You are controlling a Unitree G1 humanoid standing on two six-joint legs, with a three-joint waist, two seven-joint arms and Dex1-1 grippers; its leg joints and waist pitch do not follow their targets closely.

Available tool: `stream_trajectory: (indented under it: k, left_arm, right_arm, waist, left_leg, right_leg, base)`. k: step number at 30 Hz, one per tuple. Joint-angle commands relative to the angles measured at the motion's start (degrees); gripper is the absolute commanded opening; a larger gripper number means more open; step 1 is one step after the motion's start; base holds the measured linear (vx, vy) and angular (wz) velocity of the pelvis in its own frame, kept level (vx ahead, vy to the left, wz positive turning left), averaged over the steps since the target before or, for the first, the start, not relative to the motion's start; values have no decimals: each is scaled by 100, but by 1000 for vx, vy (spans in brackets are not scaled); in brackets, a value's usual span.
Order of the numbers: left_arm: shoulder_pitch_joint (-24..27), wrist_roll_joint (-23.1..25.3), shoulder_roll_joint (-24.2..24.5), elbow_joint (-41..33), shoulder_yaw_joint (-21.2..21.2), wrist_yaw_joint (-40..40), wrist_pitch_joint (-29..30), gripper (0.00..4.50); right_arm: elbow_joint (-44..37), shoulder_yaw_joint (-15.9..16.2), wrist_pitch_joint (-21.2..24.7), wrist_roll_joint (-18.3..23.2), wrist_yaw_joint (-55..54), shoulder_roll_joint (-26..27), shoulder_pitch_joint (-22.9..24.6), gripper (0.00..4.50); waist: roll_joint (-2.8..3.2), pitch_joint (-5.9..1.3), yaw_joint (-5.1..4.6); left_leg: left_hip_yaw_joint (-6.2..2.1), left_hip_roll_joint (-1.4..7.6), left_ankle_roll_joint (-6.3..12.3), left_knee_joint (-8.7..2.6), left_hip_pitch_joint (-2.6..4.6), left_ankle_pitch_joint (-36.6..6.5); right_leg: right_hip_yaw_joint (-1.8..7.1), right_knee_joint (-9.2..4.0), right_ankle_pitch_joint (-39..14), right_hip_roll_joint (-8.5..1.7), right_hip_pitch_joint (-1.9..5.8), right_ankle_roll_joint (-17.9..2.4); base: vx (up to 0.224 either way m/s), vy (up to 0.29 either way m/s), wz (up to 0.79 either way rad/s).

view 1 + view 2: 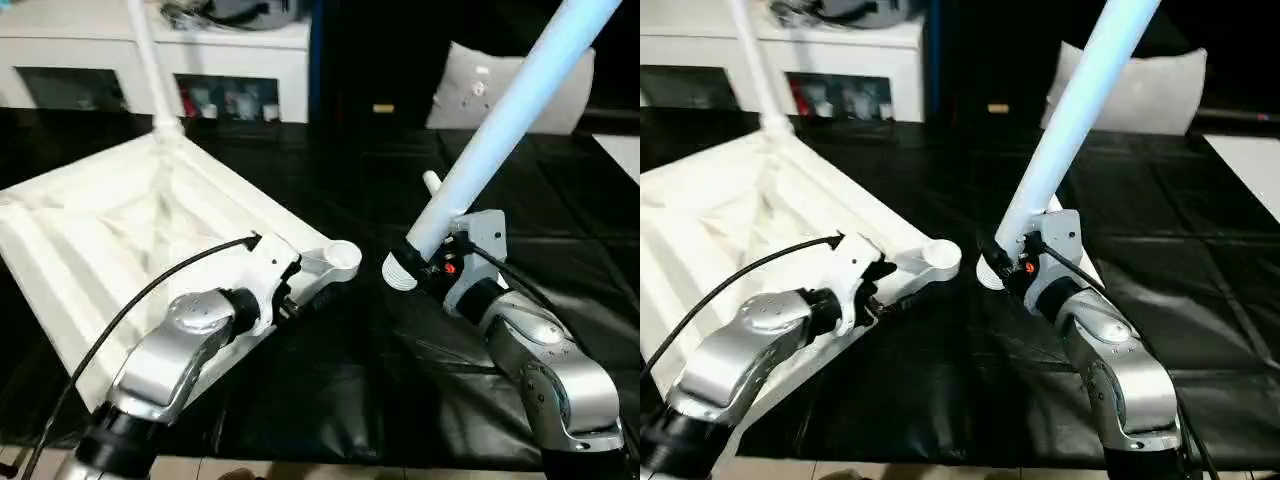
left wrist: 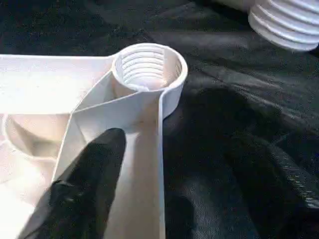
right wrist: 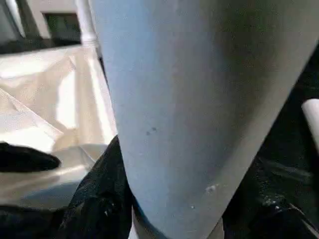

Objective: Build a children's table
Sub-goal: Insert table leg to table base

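One leg (image 1: 150, 70) was already in the upturned tabletop (image 1: 110, 240). Right gripper (image 1: 425, 262) clamped a second leg (image 1: 500, 125) near its threaded end — next it needs lining up over the corner socket (image 1: 341, 257). Left gripper (image 1: 290, 290) sat spread open on the rim.

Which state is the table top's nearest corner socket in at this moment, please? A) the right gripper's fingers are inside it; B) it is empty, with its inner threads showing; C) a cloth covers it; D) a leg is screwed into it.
B: the corner socket stands open with bare threads inside, while the leg held in the right gripper has its threaded end beside it, not in it.
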Motion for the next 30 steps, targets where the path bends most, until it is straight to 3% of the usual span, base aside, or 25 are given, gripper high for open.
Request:
stream_trajectory:
  k: [1, 2, 7, 10, 13, 22, 30]
  left_arm:
    - [-97, -29, -30, -14, -73, 21, 140, 330]
    - [-107, -27, -45, -20, -82, 24, 157, 323]
    - [-245, 346, -29, 288, -240, 267, 214, 285]
    - [-302, 482, 0, 393, -308, 314, 264, 279]
    - [-341, 520, 18, 426, -327, 360, 333, 278]
    - [-515, 697, -20, 682, -413, 363, 324, 278]
    - [-669, 735, -58, 911, -465, 261, 216, 195]
  right_arm:
    - [-129, -7, 55, -125, -155, -26, 60, 189]
    - [-140, -49, 84, -95, -188, 5, 75, 189]
    - [-148, -177, 106, 54, -212, 68, 132, 189]
    - [-198, -139, 122, 24, -196, 42, 152, 189]
    - [-226, -103, 132, -3, -197, 37, 176, 189]
    - [-359, 43, 182, -48, -136, -2, 245, 189]
    - [-374, 96, 181, -93, -107, -24, 264, 189]
  waist:
    - [44, -340, -10]
    - [45, -320, -12]
    - [60, -299, -27]
    - [72, -309, -33]
    - [119, -316, -30]
    - [116, -306, -22]
    - [131, -312, -16]
  left_leg:
    - [-78, 280, 145, -378, 21, -358]
    - [-67, 278, 113, -388, 32, -577]
    - [-70, 281, 82, -403, 37, -800]
    - [-78, 277, 87, -397, 29, -728]
    - [-89, 294, 86, -400, 42, -705]
    - [-81, 286, 118, -399, 31, -701]
    - [-82, 279, 112, -393, 22, -716]
  right_leg:
    - [364, -472, 374, -497, 294, -1091]
    - [373, -509, -2, -502, 289, -1077]
    - [379, -561, -513, -489, 271, -957]
    - [381, -556, -458, -486, 273, -907]
    - [374, -536, -287, -485, 261, -1001]
    - [379, -552, -314, -499, 271, -1023]
    - [382, -566, -429, -503, 272, -1003]
  base:
    - [0, 0, 0]
    - [0, 0, 0]
    - [0, 0, 0]
    - [0, 0, 0]
    - [0, 0, 0]
    - [0, 0, 0]
    - [0, 0, 0]
